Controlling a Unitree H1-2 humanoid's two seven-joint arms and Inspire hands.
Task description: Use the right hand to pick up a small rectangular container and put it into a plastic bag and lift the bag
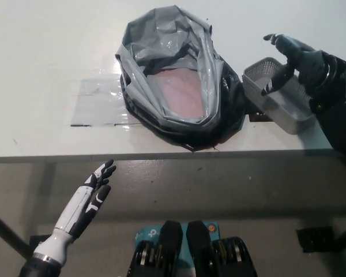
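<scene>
Hovering with fingers spread and empty, the black right hand (297, 60) sits directly over the small mesh container (272, 95) at the frame's right, its long axis running toward lower right; the open bag (179, 81) lies just left on the counter (46, 69), and the white left hand (91, 196) rests open at lower left

Plastic bag (179, 81), left of the right robot hand (297, 60): thin grey-and-black plastic film, glossy, creased and wrinkled, catching bright glints along its folds; a paler pinkish matt surface is showing inside its mouth.

Container (277, 101), directly under the right robot hand: grey mesh-patterned walls, looking like perforated plastic or metal, which one cannot be told; dull sheen.

Tabletop (46, 57): white, smooth, matt. A clear glossy film patch (98, 104), far left of the right robot hand, is reflecting light.

Right robot hand: black, hard-looking, semi-gloss. Left robot hand (92, 196), low and below the tabletop edge: white smooth shell with black parts.
</scene>
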